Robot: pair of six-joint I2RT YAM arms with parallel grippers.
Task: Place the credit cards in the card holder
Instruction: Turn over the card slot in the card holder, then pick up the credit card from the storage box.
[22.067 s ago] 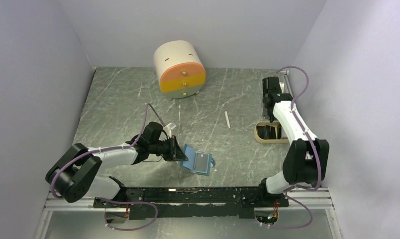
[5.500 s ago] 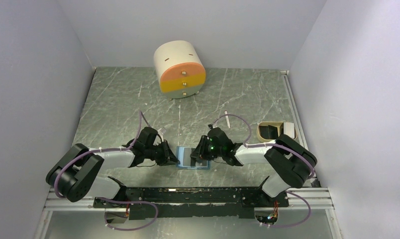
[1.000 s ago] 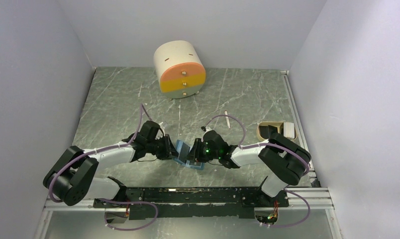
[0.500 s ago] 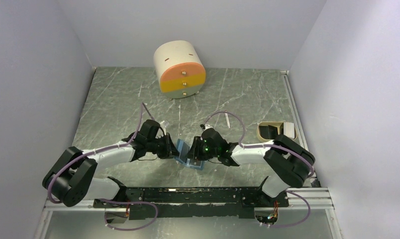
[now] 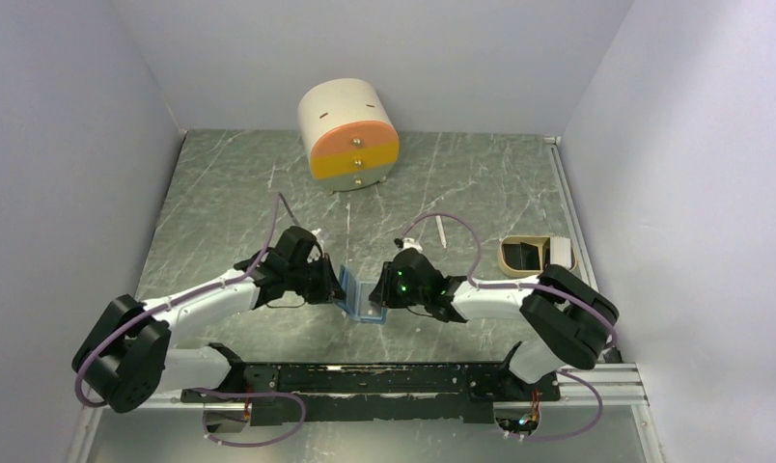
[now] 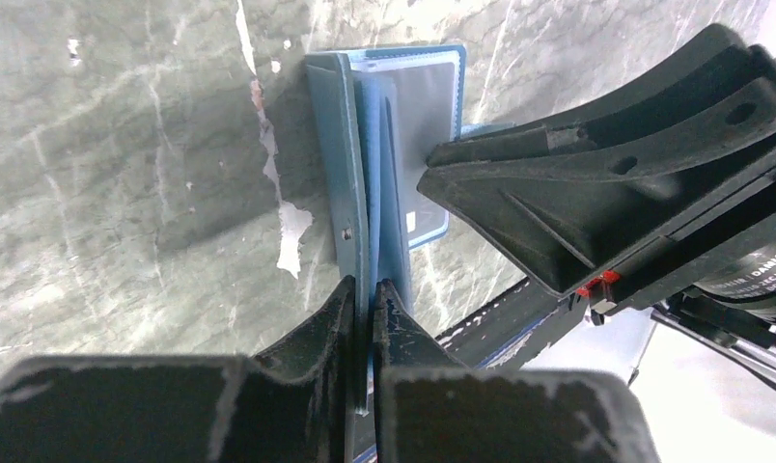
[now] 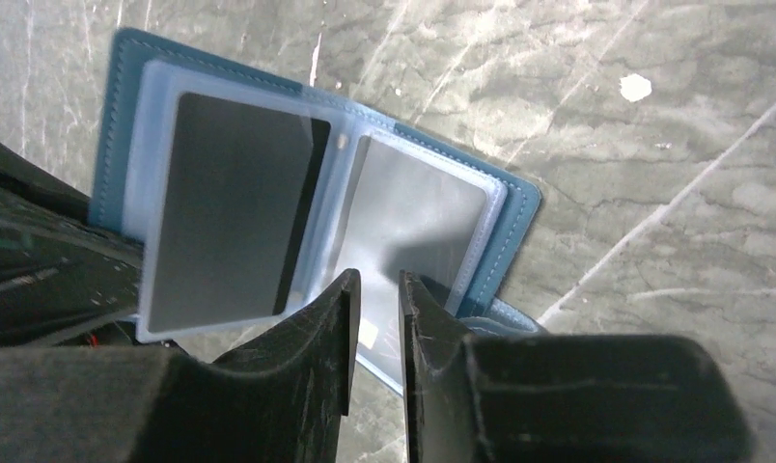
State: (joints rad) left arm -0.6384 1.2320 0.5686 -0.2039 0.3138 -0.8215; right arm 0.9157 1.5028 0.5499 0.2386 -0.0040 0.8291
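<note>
Since half a second ago the open card holder's left cover has tipped up more steeply, and the left gripper [image 5: 337, 286] has closed on it. We see the holder well in front of the drawer unit [image 5: 349, 134], toward the arms. One clear sleeve [image 7: 162, 289] holds a dark card [image 7: 232, 203]; what the sleeve beside it holds is unclear. The left gripper is clamped on the holder's blue cover edge. The right gripper [image 5: 377, 290] has its jaws a narrow slit apart at a sleeve's edge; we cannot tell whether it grips. A tray [image 5: 508, 260] sits in front and to the right of the drawer unit.
</note>
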